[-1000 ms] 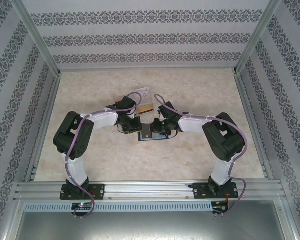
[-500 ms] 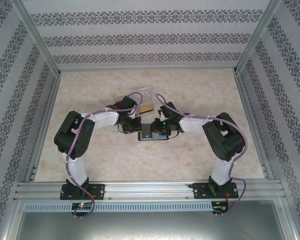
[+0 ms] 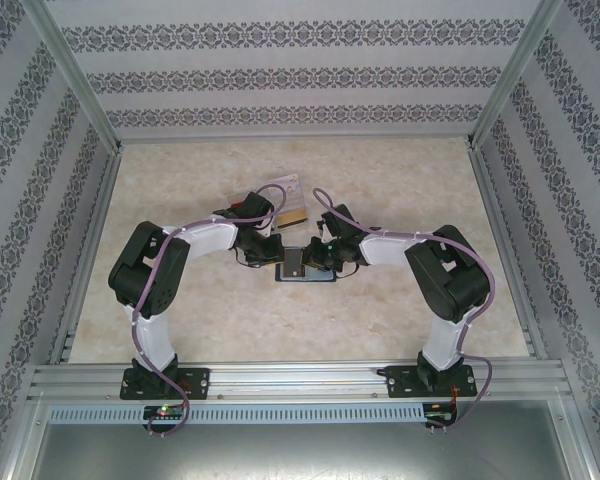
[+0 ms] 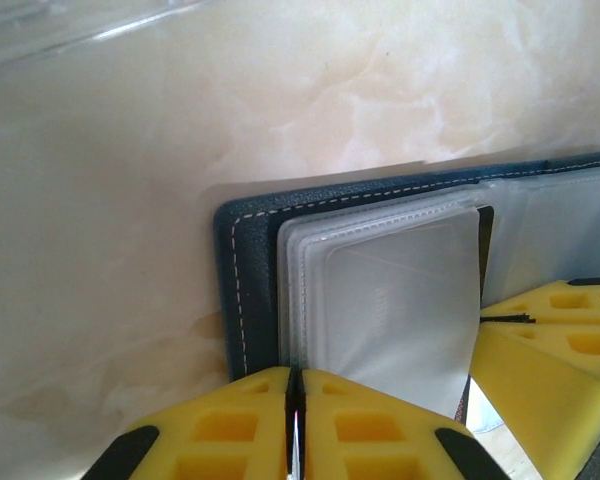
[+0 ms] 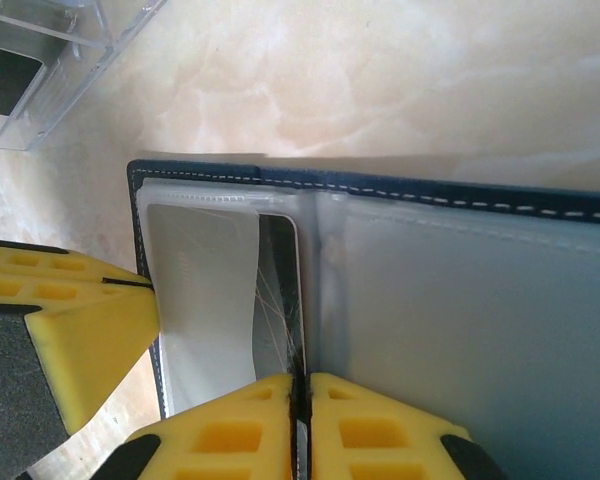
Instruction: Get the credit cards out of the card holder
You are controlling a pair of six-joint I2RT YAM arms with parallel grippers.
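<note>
The dark navy card holder (image 3: 306, 268) lies open on the table between both arms, its clear sleeves up (image 4: 400, 290) (image 5: 460, 300). A black card (image 5: 280, 300) sits in a sleeve near the spine. My right gripper (image 5: 298, 400) is nearly shut around that card's lower edge. My left gripper (image 4: 295, 400) is shut on the edge of the clear sleeves on the same half of the holder. The two grippers (image 3: 277, 252) (image 3: 320, 255) nearly touch over the holder. An orange-gold card (image 3: 292, 217) lies on the table just behind them.
A clear plastic box (image 5: 40, 60) (image 4: 60, 30) stands on the marble table just beyond the holder, with a pale card (image 3: 286, 185) at it. Patterned walls and a metal frame (image 3: 300, 378) enclose the table.
The right gripper's jaws have come closer together around the black card. Both arms and the holder have hardly moved.
</note>
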